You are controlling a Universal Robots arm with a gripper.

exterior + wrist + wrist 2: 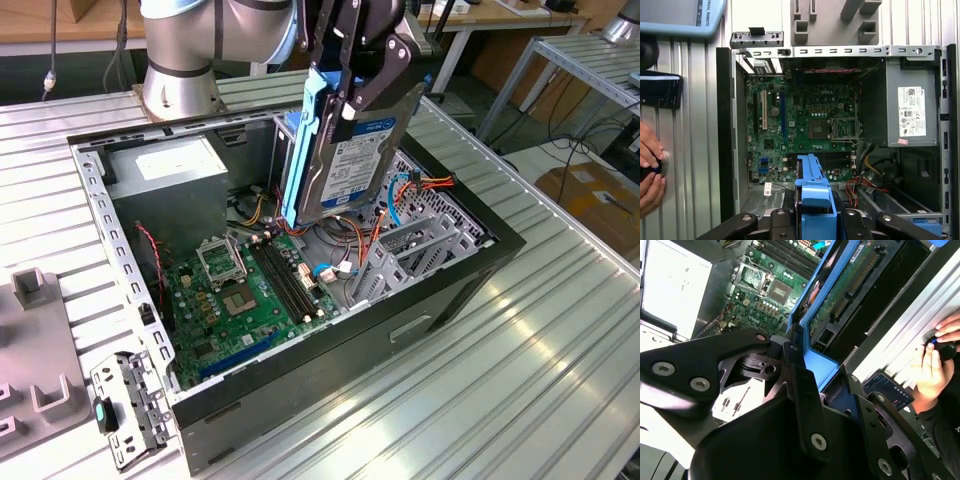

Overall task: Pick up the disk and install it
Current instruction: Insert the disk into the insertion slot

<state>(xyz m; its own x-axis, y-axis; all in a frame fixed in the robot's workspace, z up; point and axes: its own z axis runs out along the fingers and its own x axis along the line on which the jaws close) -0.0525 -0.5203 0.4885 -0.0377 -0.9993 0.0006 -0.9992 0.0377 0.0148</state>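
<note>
The disk hangs straight below the gripper, standing nearly upright with a slight tilt, its white label facing outward. The gripper's fingers are pinched on the disk's upper end, at the blue carrier frame, with one finger on each side. It is probably dense and rigid, heavy for its size. The bare circuit board on its back looks fragile, and the plastic frame may flex, so the frame's end and metal edges seem the safest hold. Beneath the gripper lies the open computer case, with the green motherboard under the disk's lower edge. The drive cage sits just beside it and the grey power supply farther off.
</note>
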